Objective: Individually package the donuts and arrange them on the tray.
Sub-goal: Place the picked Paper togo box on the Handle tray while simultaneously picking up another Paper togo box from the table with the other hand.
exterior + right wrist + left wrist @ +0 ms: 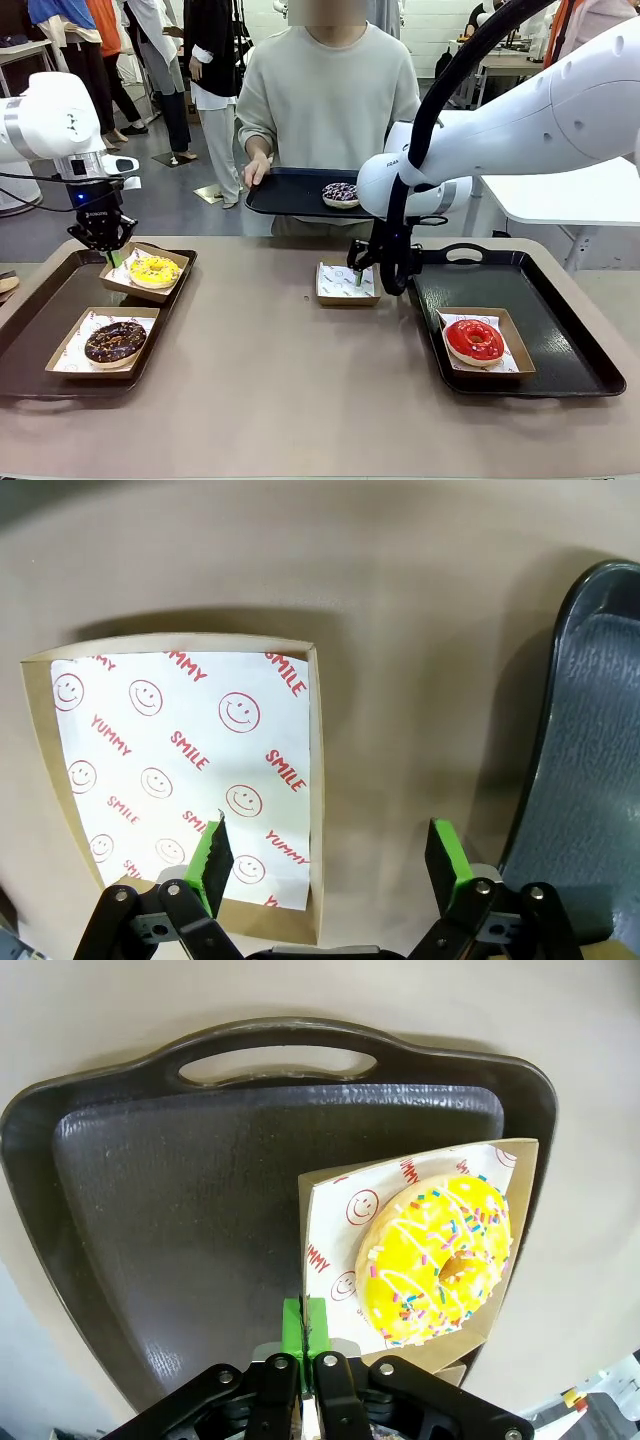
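On the left tray (60, 285), our left gripper (310, 1325) pinches the stiff cardboard box (515, 1150) under the soft, light yellow donut (420, 1250), sparing its fragile icing, while the right gripper (330, 850) gapes wide over an empty box (180, 642).

Front view: cannot see the right end of the held tray (290, 195), masked by the right arm (520, 120); cannot tell whether the purple donut (340, 193) runs behind it too. Cannot see the empty box (340, 288) whole, far right corner covered by the right gripper (360, 272). Cannot read its paper print, too small. Left wrist view: cannot see the near corner of the box (325, 1210), under the left gripper (304, 1312); cannot follow the left tray (180, 1210) past the bottom edge. Right wrist view: cannot follow the right tray (590, 730) past the right edge.
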`<state>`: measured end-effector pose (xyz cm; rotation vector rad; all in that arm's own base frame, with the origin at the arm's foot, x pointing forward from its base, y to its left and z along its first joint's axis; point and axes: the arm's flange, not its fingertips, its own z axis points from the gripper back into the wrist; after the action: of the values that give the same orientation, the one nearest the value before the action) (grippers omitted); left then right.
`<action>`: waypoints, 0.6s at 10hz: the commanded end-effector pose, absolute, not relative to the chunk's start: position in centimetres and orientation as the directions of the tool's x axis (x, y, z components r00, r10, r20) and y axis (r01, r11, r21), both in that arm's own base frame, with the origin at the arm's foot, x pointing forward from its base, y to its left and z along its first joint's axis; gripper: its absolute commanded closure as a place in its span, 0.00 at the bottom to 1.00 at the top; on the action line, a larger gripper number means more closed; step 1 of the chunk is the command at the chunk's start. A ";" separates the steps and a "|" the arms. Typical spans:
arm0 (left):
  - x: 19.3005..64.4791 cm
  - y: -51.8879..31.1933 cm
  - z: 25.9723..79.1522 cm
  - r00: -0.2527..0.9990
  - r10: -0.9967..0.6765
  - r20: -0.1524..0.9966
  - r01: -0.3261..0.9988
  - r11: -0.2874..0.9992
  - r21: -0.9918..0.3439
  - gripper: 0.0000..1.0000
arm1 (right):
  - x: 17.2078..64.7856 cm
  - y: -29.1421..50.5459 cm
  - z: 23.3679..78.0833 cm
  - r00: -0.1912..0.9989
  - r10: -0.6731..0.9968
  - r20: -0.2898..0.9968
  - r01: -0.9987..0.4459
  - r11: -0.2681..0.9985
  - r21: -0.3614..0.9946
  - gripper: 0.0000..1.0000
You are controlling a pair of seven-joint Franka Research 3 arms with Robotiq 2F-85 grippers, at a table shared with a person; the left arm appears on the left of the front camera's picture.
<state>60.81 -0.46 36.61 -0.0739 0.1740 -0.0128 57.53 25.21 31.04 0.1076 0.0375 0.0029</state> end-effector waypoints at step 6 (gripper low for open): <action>61.7 -1.1 36.0 0.983 0.012 -0.181 -0.013 1.000 -0.003 0.99 | 58.1 25.1 30.4 0.998 0.037 -0.055 -0.027 0.987 0.159 0.19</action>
<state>61.14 -0.87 35.87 -0.0279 0.1844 -0.0030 57.60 25.29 30.65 0.1235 0.0479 0.0151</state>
